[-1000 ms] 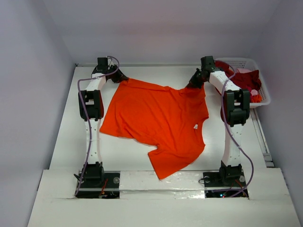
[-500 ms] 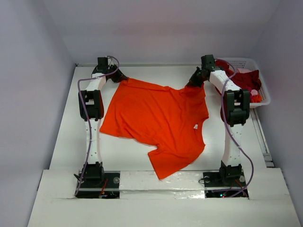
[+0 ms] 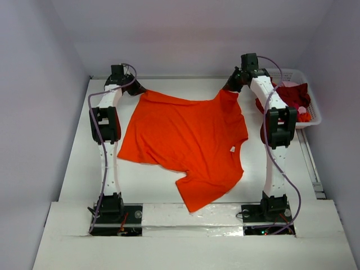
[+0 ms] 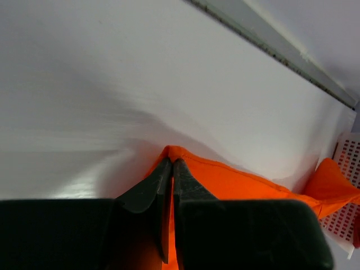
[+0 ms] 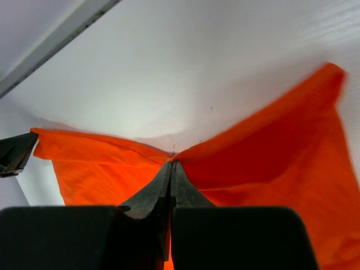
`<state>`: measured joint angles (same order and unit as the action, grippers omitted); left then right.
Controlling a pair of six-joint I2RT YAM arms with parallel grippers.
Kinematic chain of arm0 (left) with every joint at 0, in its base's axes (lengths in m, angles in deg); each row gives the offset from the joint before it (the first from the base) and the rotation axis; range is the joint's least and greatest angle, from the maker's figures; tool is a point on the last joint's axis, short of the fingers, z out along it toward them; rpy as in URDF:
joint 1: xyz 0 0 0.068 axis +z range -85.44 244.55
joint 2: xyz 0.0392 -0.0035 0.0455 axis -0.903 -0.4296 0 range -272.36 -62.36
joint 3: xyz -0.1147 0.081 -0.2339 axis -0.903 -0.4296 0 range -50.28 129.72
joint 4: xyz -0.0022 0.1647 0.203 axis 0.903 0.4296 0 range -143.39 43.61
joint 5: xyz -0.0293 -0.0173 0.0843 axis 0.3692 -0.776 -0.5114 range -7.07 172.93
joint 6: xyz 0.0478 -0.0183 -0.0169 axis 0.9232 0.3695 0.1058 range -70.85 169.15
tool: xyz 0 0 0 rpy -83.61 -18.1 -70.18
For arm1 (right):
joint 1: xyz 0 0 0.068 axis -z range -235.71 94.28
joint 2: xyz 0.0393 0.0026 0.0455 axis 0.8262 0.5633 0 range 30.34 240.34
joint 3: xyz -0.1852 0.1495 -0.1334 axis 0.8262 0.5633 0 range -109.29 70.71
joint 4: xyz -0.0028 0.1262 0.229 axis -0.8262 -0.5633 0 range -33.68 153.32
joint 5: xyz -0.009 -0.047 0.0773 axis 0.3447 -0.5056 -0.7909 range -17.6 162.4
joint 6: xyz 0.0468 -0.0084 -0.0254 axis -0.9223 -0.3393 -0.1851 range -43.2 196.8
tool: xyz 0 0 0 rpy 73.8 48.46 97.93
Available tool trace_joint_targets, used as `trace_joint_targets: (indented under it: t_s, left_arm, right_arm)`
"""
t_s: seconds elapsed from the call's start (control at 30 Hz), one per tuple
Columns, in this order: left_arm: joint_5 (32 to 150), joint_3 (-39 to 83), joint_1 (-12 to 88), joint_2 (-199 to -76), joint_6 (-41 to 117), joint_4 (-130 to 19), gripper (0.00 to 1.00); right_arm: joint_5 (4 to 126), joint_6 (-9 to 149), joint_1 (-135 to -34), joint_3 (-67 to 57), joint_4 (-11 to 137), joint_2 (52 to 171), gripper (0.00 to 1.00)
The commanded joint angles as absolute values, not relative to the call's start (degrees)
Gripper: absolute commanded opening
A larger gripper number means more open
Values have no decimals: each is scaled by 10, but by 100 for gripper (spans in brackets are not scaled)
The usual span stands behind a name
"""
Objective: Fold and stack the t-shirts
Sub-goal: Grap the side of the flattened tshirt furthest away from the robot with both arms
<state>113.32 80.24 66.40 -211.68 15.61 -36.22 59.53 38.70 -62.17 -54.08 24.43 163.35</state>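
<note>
A bright orange t-shirt [image 3: 185,143] lies spread across the middle of the table, its hem at the left. My left gripper [image 3: 140,90] is shut on the far left hem corner [image 4: 171,152]. My right gripper [image 3: 232,88] is shut on the far right part of the shirt and lifts it off the table. The cloth between the two grippers sags toward the near side. Dark red shirts [image 3: 292,94] and a pinkish one [image 3: 289,84] lie in the basket at the far right.
A white lattice basket [image 3: 313,107] stands at the far right edge, beside my right arm. The back wall runs just behind both grippers. The shirt's near sleeve [image 3: 199,194] reaches close to the front ledge.
Both grippers have moved back toward the far wall with the cloth. The right one has risen, and the far edge has moved back but still sags between the grippers.
</note>
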Motion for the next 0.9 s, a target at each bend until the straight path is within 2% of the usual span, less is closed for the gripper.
trace_joint_targets:
  t_s: [0.0, 0.27, 0.6, 0.87]
  left_arm:
    - [1104, 801, 687, -2017, 154, -371, 0]
    - [1074, 777, 698, -1993, 147, -373, 0]
    - [1074, 766, 704, -1985, 148, -372, 0]
    - [1080, 765, 704, -1969, 139, -346, 0]
  right_arm:
    - [595, 398, -626, -575, 234, 1646, 0]
    - [592, 404, -626, -573, 235, 1650, 0]
    - [566, 423, -626, -626, 222, 1680, 0]
    - [563, 442, -626, -625, 219, 1658, 0]
